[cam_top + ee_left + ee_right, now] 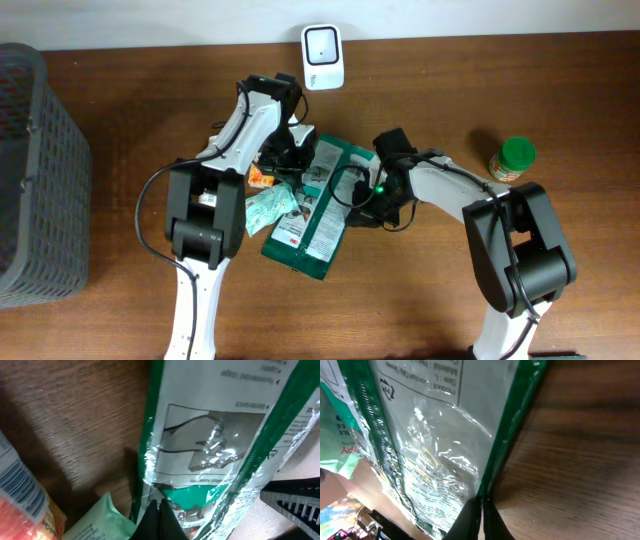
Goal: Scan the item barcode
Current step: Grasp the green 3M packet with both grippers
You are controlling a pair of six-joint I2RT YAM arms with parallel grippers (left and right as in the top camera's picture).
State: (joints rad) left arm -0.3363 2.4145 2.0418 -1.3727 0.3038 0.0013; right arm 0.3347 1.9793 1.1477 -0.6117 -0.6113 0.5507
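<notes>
The item, a green and white foil packet [318, 210], lies on the table between my two arms, its printed back face up. I make out no barcode on it. My left gripper [290, 152] is at the packet's upper left end. In the left wrist view its black fingers [156, 519] are pressed together on crumpled foil at the packet [215, 435] edge. My right gripper [372, 195] is at the packet's right side, and its fingers [472, 520] are shut on the green edge of the packet [435, 435]. The white scanner [323, 43] stands at the back of the table.
A pale green pouch [268, 210] and an orange packet [262, 177] lie against the packet's left side. A grey basket [40, 170] stands at the far left. A green-lidded jar [512, 160] stands at the right.
</notes>
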